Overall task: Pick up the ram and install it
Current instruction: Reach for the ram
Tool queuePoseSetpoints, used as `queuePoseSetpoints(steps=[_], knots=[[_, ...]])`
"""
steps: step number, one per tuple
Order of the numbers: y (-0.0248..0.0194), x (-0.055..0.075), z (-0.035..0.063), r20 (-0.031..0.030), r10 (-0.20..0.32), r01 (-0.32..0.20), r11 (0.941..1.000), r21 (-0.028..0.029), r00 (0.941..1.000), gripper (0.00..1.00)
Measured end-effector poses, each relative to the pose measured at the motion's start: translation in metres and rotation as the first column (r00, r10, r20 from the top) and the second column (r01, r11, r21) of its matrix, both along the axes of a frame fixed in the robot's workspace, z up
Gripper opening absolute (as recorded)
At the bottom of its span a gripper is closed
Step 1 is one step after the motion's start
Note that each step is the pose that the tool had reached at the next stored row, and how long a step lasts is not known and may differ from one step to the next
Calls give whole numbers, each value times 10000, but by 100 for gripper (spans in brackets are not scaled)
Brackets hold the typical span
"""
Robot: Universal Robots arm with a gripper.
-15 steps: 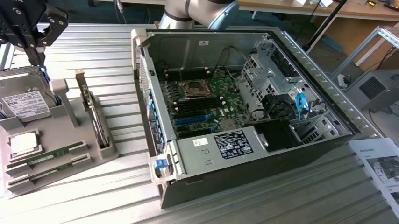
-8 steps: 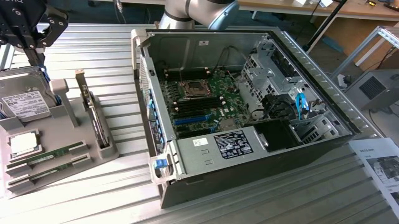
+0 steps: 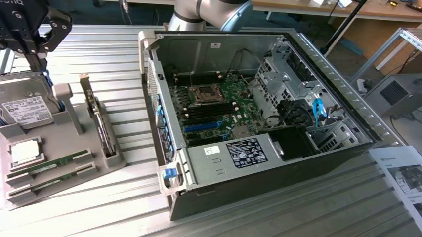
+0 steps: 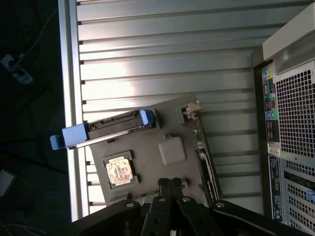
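Note:
Two ram sticks lie side by side in slots at the near end of the grey tray (image 3: 66,163): one ram (image 3: 49,165) and, beside it, a second ram (image 3: 54,180), both long, thin and green. My black gripper (image 3: 36,57) hangs high above the tray's middle, on the sticks' side of the hard drive (image 3: 26,111), well above both sticks. In the wrist view the gripper (image 4: 170,186) has its fingers pressed together with nothing between them, and the tray (image 4: 147,162) lies far below. The gripper body covers the tray end where the sticks lie.
An open computer case (image 3: 264,123) stands at the exterior view's right of the tray, its motherboard showing black memory slots (image 3: 211,111). On the tray also sit a silvery CPU (image 3: 25,150) and an upright expansion card (image 3: 99,118). A paper sheet (image 3: 402,173) lies at the far right.

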State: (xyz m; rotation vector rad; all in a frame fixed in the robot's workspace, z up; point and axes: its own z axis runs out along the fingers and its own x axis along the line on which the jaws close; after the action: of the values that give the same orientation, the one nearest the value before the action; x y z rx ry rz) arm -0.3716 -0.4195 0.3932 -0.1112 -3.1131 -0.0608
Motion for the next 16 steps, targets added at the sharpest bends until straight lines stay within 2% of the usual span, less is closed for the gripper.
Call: queuePoseSetpoints(steps=[10,13,16], knots=[[-133,-26,0,0,7,-7,10000,-20,10000,11],[-158,-31,0,0,9,-9,10000,-24,10000,11],[-158,-31,0,0,8,-8,10000,-24,10000,11]])
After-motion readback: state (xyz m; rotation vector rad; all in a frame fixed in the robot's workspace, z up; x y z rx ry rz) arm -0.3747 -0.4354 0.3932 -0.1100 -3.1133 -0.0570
